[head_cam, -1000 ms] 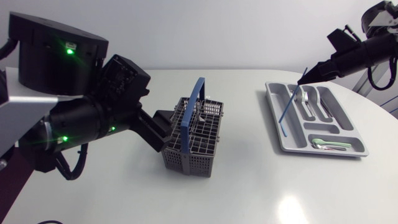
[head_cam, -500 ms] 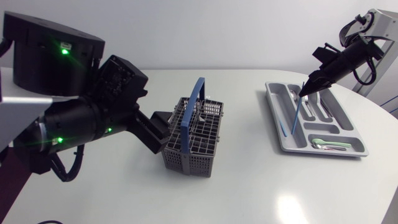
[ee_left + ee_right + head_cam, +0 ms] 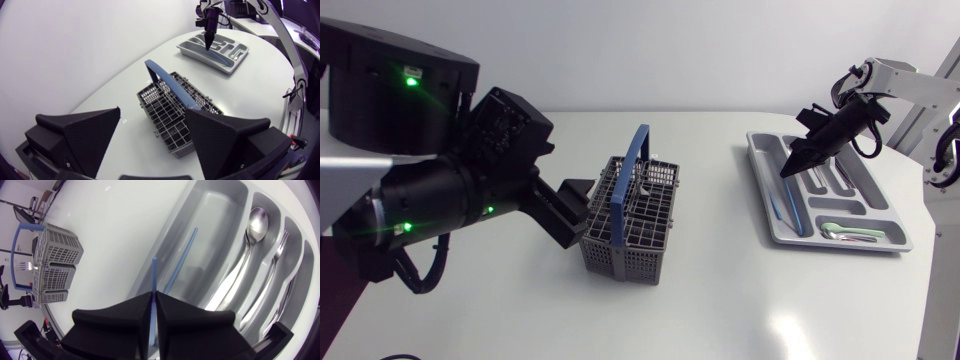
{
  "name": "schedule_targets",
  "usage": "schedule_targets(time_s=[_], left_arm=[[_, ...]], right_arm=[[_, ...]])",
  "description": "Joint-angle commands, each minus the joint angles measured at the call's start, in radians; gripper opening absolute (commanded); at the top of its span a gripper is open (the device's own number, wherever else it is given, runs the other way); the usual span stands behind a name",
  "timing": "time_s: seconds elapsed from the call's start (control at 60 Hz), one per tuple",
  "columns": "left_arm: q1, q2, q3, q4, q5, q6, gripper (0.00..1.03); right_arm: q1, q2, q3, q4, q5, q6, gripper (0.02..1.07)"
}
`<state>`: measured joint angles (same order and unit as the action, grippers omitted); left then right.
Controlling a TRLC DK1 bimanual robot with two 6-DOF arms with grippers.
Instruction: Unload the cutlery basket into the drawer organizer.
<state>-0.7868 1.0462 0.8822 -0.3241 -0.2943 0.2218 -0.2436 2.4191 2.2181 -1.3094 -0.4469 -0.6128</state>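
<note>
A grey cutlery basket (image 3: 638,232) with a blue handle (image 3: 629,176) stands mid-table, a fork (image 3: 646,186) upright in it. My left gripper (image 3: 576,206) is open just to its left; in the left wrist view the basket (image 3: 175,112) sits ahead of the open left gripper (image 3: 152,114). The grey drawer organizer (image 3: 776,236) lies at the right, holding spoons and forks (image 3: 252,227). My right gripper (image 3: 794,163) hangs over its long left compartment, shut on a thin blue stick (image 3: 152,295). What looks like a second blue stick (image 3: 181,257) lies in that compartment.
A pale green utensil (image 3: 846,231) lies in the organizer's front cross compartment. The basket (image 3: 47,262) shows far off beside the right gripper (image 3: 154,300) in the right wrist view. The table's rounded edge runs close behind and right of the organizer.
My right gripper has come down and leftward over the organizer with the blue stick, which now points into the left compartment. The left arm has barely shifted.
</note>
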Motion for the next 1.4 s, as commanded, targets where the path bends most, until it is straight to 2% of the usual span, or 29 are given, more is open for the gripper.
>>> schedule_targets(time_s=[0.0,0.117,0.233,0.283,0.483,0.667,0.817,1.017,1.2,1.383], left_arm=[[-0.006,-0.023,-0.023,-0.009,-0.006,0.019,0.98],[-0.006,-0.029,-0.028,-0.012,-0.006,0.022,0.98],[-0.003,-0.041,-0.038,-0.018,-0.005,0.027,0.98],[-0.005,-0.049,-0.049,-0.021,0.000,0.027,0.98],[0.000,-0.074,-0.106,-0.061,0.038,0.048,0.98],[0.011,-0.078,-0.183,-0.076,0.063,0.080,0.98],[0.052,-0.074,-0.223,-0.076,0.095,0.110,0.98],[0.090,-0.025,-0.258,-0.064,0.133,0.119,0.98],[0.110,0.060,-0.278,-0.012,0.181,0.122,0.98],[0.138,0.164,-0.266,0.097,0.190,0.122,0.98]], right_arm=[[0.004,0.029,0.012,0.019,0.007,0.024,0.26],[0.003,0.003,0.008,0.044,0.010,0.041,0.42],[0.003,-0.077,-0.035,0.088,0.008,0.056,0.66],[0.017,-0.141,-0.103,0.151,0.008,0.056,0.73],[0.147,-0.327,-0.333,0.332,-0.036,0.067,0.74],[0.264,-0.290,-0.340,0.392,-0.047,0.117,0.74],[0.354,-0.235,-0.311,0.441,-0.052,0.177,0.74],[0.434,-0.140,-0.216,0.441,-0.047,0.228,0.73],[0.461,-0.086,-0.155,0.434,-0.047,0.255,0.73],[0.475,-0.083,-0.169,0.406,-0.064,0.254,0.73]])
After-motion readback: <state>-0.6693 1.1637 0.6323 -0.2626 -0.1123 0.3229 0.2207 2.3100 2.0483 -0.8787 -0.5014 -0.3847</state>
